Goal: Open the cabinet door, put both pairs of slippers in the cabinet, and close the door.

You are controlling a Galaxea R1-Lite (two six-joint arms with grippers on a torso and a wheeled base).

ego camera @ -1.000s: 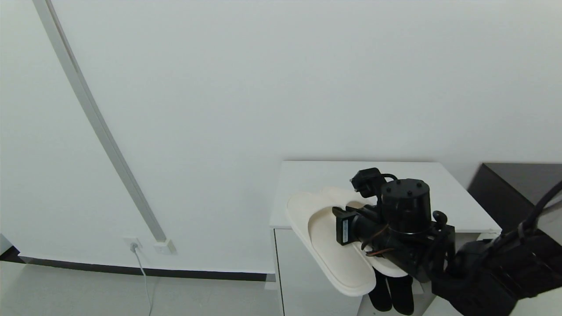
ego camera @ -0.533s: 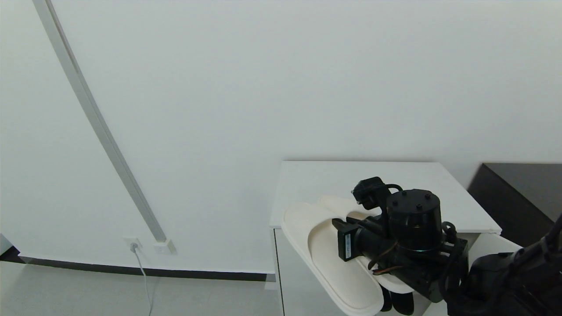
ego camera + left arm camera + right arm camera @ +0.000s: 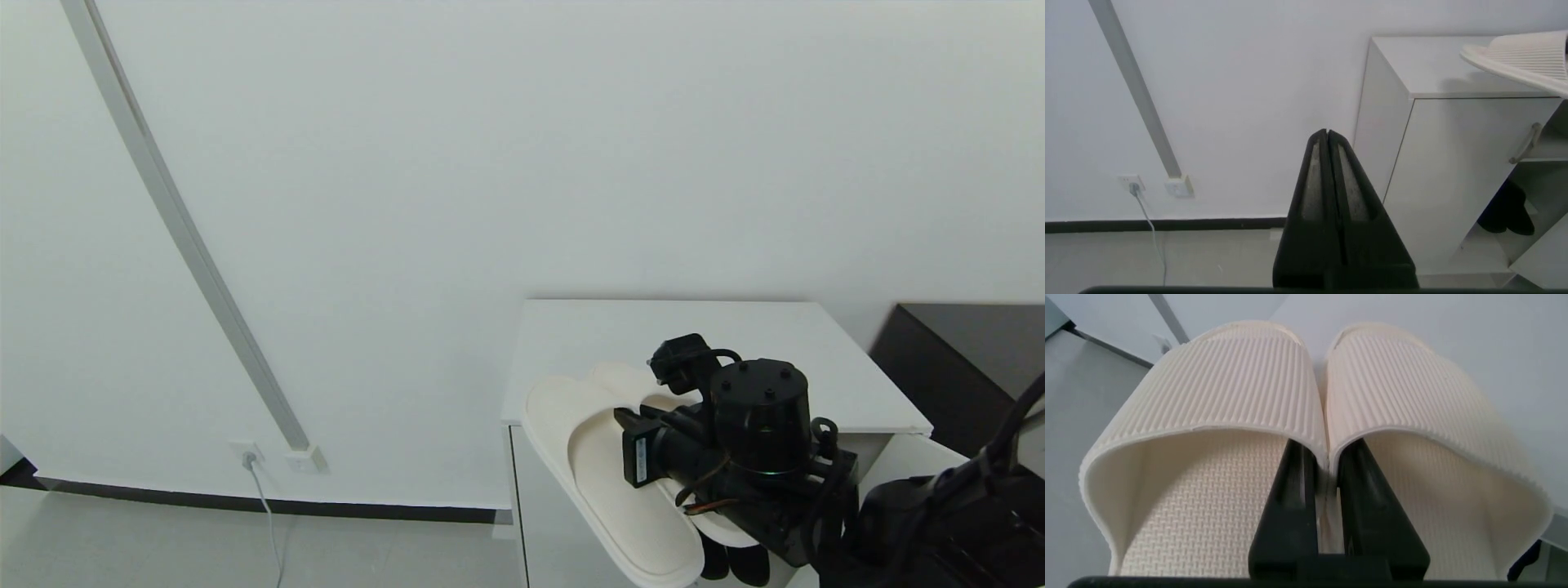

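Since half a second ago the right arm has edged to the left, carrying the cream slippers (image 3: pixel 592 465) with it, and they sit lower than a second ago; the cabinet and the wall have not shifted. From the right wrist, the right gripper (image 3: pixel 1327 502) is clamped on the pair, pinching the two inner strap edges between its black fingers (image 3: pixel 1288 510), with the ribbed straps arching up on either side and the heel ends cut off by the frame. In the head view the wrist housing hides that grip, and the soles slant down in front of the cabinet's front edge. The left gripper (image 3: pixel 1327 188) hangs farther out to the left, its jaws pressed flat together with nothing between them. Beyond it stands the white cabinet (image 3: pixel 620 327), its left door panel (image 3: pixel 1454 180) closed with a handle at its edge, and the compartment beside it open. A pair of black slippers (image 3: pixel 1507 214) stands on the floor of that compartment, half hidden behind the door edge. A white panel (image 3: pixel 914 465) juts out on the cabinet's right, but the arm hides its hinge side, so whether it is the swung-open door cannot be told. A dark unit (image 3: pixel 971 343) stands to the right, and on the wall behind are a socket (image 3: pixel 245 453) and a grey strip (image 3: pixel 163 212).
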